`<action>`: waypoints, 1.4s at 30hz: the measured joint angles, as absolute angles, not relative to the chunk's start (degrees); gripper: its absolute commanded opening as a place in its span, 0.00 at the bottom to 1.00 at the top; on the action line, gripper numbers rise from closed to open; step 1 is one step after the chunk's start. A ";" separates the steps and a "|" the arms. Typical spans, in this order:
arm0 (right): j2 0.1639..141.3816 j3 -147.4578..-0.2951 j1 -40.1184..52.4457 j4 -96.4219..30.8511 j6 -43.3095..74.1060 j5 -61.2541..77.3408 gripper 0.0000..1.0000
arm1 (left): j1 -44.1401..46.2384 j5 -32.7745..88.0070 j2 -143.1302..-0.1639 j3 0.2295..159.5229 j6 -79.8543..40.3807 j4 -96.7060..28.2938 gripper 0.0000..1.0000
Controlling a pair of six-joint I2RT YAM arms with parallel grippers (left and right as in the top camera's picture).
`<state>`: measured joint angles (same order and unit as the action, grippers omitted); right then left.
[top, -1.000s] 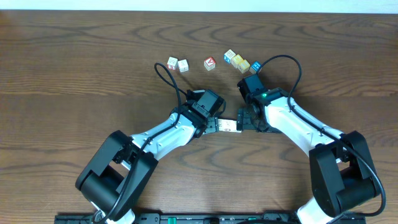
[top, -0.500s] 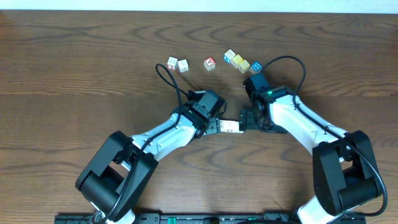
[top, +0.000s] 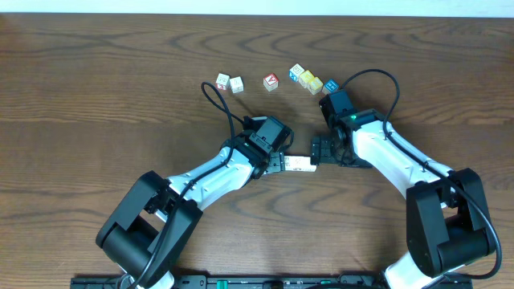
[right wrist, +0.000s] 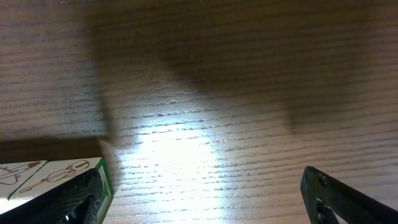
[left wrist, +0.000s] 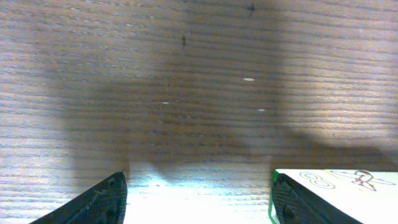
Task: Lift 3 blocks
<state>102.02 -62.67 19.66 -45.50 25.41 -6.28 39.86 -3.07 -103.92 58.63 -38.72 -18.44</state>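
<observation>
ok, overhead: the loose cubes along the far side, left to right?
White cube with red print → plain white cube → red cube → pale cube → yellow cube → yellow cube → blue cube.

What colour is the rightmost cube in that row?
It's a blue cube; the overhead view shows it best.

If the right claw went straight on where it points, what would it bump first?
Probably the table: the right claw points down at bare wood. The blocks sit off to one side, not in the way.
</observation>
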 measured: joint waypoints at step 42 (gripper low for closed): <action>65.89 -76.71 19.97 -80.95 26.61 -4.21 0.99 | 25.69 -6.39 -73.12 58.98 -38.70 -43.97 0.75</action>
<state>65.89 -76.71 19.97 -80.95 26.61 -4.21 25.69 -6.39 -73.12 58.98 -38.70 -43.97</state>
